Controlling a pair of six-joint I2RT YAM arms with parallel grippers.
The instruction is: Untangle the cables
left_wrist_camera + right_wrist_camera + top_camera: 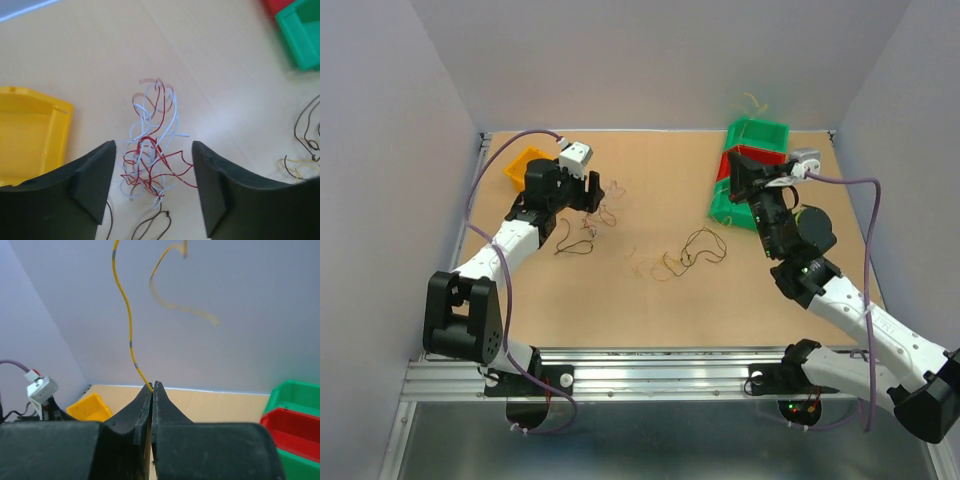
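A clump of red and whitish cables [150, 155] lies on the table below my left gripper [153, 147], which stands open well above it. In the top view this gripper [592, 192] is at the back left, over the clump [610, 195]. Loose dark cables [705, 245] and yellowish ones [655, 265] lie mid-table, with more dark loops [575, 240] near the left arm. My right gripper [152, 385] is raised and shut on a yellow cable [127, 315] that curls upward. In the top view it [738, 172] hangs beside the green bin.
A yellow tray [525, 165] sits at the back left, close behind the left gripper. Stacked green [760, 135] and red [755, 155] bins stand at the back right. Walls close the table on three sides.
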